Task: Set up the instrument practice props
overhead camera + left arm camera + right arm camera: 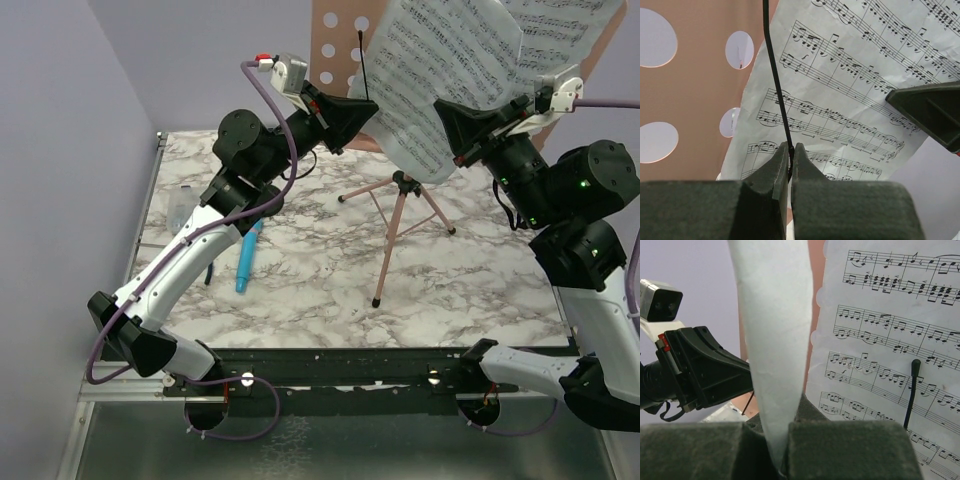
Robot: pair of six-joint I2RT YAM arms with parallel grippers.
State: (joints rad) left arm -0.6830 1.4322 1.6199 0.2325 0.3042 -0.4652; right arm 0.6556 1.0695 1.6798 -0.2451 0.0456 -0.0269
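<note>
The blue toy microphone point(246, 258) is being left flat on the table point(480, 280). Farther back, a black wire point(776, 75) is being pinched in the left gripper's point(791, 159) closed jaws. A sheet-music page point(775, 340) is being clamped by the right gripper point(782, 450) at the pink music stand point(695, 90).

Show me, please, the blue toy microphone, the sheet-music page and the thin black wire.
blue toy microphone point(247, 260), top external view, middle of its barrel.
sheet-music page point(440, 80), top external view, centre of its printed face.
thin black wire point(776, 75), left wrist view, halfway up its length.
</note>
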